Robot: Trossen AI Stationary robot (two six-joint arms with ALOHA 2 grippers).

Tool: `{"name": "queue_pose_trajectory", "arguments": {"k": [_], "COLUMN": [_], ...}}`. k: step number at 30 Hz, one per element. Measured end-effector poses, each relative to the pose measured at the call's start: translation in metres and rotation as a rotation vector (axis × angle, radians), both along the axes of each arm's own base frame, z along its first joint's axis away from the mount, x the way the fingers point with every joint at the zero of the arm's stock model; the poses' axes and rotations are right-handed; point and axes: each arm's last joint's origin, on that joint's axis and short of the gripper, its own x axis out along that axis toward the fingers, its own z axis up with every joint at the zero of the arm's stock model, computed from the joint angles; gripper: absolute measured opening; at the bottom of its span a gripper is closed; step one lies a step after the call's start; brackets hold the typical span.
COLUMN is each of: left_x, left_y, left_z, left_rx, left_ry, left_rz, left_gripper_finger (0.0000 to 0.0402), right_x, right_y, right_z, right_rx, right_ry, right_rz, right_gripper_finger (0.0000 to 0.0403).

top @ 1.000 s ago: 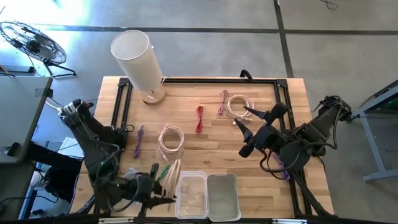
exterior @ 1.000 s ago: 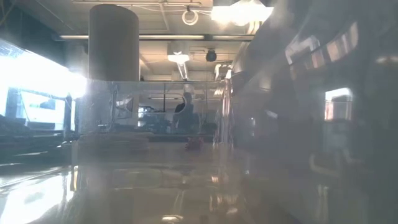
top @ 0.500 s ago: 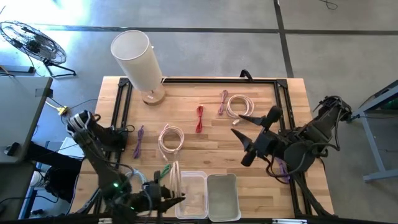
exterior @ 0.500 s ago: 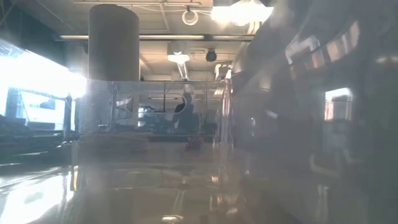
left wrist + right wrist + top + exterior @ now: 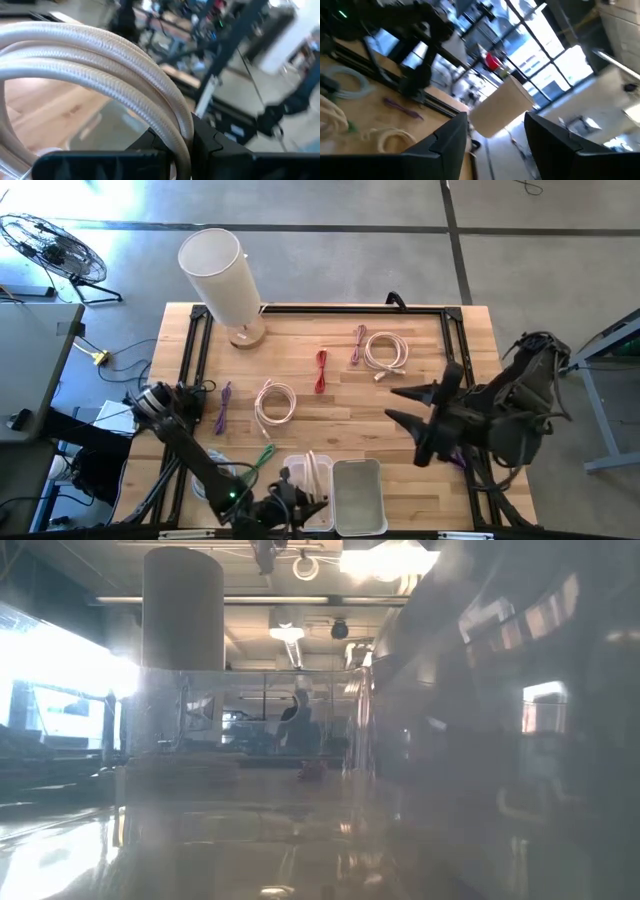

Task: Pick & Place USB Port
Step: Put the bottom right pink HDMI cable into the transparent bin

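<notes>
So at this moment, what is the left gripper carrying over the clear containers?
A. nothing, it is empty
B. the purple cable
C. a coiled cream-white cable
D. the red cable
C: the left gripper is shut on a coiled cream-white cable, which hangs above the left clear container; the red cable and the purple cable lie on the table.

Braided cream cable point(image 5: 115, 65), clear plastic bins point(image 5: 358, 496), pale wooden table point(image 5: 330, 415).
</notes>
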Motion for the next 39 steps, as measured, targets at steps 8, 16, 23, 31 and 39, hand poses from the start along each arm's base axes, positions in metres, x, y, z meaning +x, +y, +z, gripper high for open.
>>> {"name": "queue_pose_trajectory", "arguments": {"k": [8,16,23,31,39], "left_x": [-0.002,-0.001,0.014,0.020,0.017], "left_y": [-0.002,0.007,0.022,0.033,0.029], "left_z": [-0.019,-0.034,-0.038,-0.044,-0.045], "left_rx": [0.014,-0.049,-0.099,-0.199,-0.310], "left_ry": [0.121,0.269,0.361,0.479,0.542], "left_rz": [-0.081,-0.104,-0.176,-0.228,-0.293], "left_gripper_finger": [0.0029,0.0029,0.0029,0.0028,0.0027], "right_x": [-0.016,-0.017,-0.017,-0.017,-0.018], "right_y": [-0.012,-0.013,-0.013,-0.013,-0.013], "right_z": [0.005,0.003,0.002,0.001,0.000], "right_rx": [0.130,0.140,0.160,0.176,0.167], "right_ry": [0.002,0.016,0.012,0.015,0.023], "right_rz": [0.096,0.087,0.082,0.080,0.075], "right_gripper_finger": [0.0188,0.0188,0.0183,0.0177,0.0176]}}
